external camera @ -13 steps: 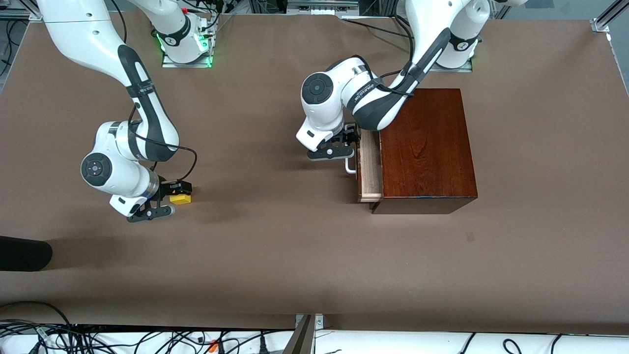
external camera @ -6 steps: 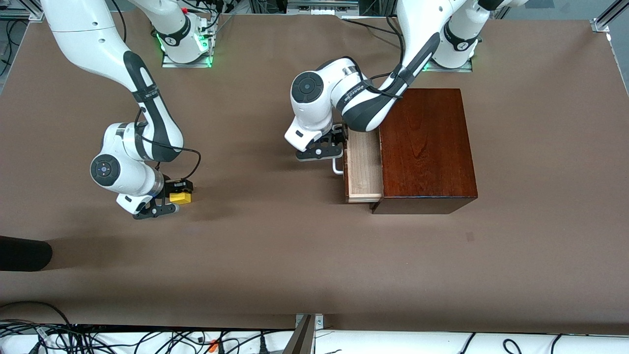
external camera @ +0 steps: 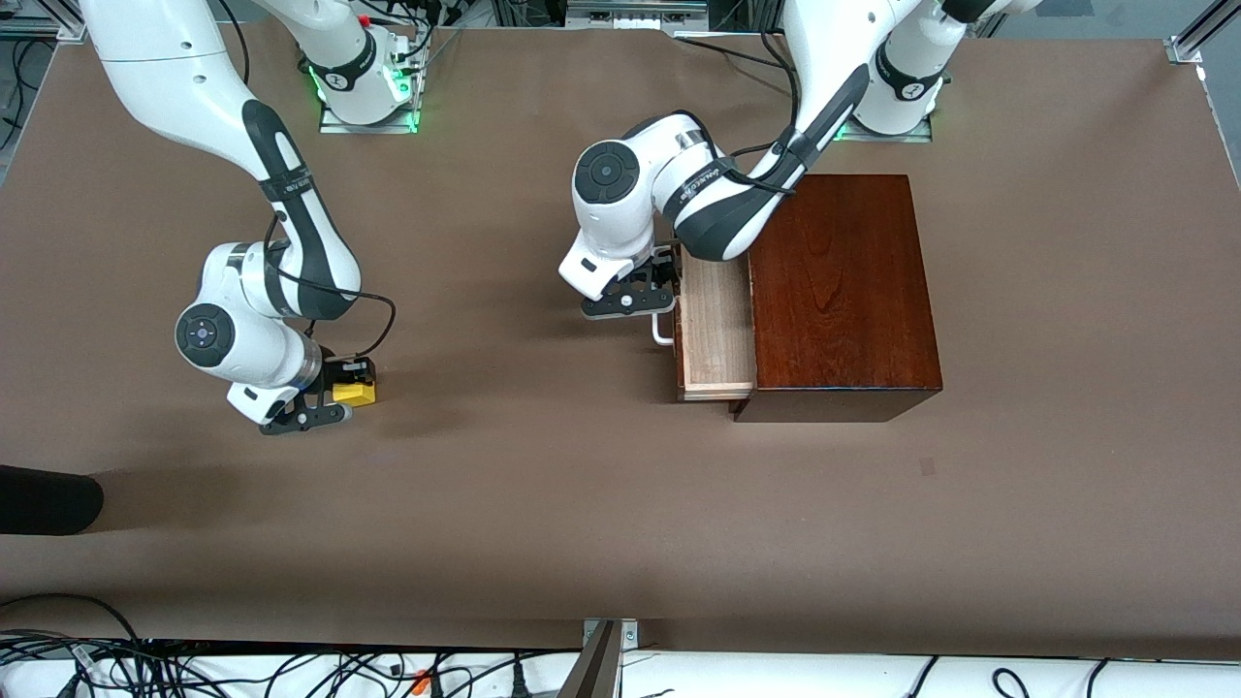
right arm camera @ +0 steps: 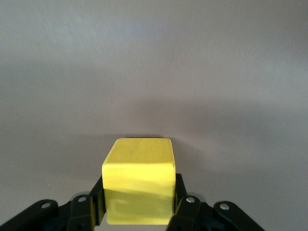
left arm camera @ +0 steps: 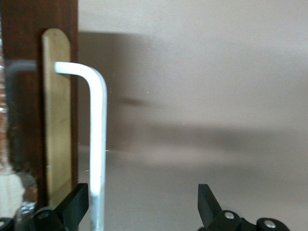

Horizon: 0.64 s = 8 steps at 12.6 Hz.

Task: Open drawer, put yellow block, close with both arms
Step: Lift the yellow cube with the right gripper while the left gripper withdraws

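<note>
Desk [external camera: 543,543]: brown surface, carries all items.

Box [external camera: 842,291]: glossy mahogany, rectangular, sits toward the left arm's end of desk, close to the edge where the robot bases stand.

Drawer [external camera: 715,325]: part-open, pale wood tray sticking out of box toward desk centre; dark front w/ white U-bar handle [left arm camera: 97,144]. Brass-coloured plate [left arm camera: 57,120] under handle on drawer front.

Left claw [external camera: 630,296]: at drawer front, around the handle. Fingers [left arm camera: 208,202] spread wide; bar runs just beside one finger, not pinched.

Yellow block [external camera: 353,393]: small cube, toward the right arm's end of desk, approx mid-depth btwn the base edge and the camera edge, well apart from box. Cannot tell if it rests on desk or is slightly off it.

Right claw [external camera: 334,388]: low at desk level, pinching yellow block [right arm camera: 139,187] btwn both fingers [right arm camera: 185,204], pads pressed on two opposed faces.
</note>
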Each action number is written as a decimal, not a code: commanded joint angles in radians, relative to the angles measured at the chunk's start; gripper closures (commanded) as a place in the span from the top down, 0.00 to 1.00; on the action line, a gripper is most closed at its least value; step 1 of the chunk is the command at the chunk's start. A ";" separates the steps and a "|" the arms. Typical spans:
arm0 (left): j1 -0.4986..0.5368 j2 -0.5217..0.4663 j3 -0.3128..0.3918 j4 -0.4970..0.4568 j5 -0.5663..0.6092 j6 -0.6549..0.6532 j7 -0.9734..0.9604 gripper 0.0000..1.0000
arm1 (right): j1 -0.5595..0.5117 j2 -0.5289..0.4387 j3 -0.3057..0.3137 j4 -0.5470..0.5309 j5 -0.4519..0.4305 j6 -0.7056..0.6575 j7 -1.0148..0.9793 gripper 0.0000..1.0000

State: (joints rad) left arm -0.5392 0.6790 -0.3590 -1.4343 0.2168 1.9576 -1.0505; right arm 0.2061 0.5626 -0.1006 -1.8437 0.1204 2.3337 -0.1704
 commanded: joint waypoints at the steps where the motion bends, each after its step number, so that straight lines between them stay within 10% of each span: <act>1: 0.001 -0.033 0.006 0.031 -0.001 -0.087 0.033 1.00 | 0.004 -0.058 0.004 0.064 0.012 -0.110 -0.020 0.18; 8: 0.194 -0.191 -0.003 0.166 -0.016 -0.428 0.310 1.00 | 0.018 -0.098 0.090 0.363 0.008 -0.499 -0.026 0.19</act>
State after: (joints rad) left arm -0.4125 0.5518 -0.3543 -1.2585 0.2170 1.5931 -0.8423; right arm 0.2211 0.4692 -0.0422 -1.5558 0.1203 1.9211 -0.1798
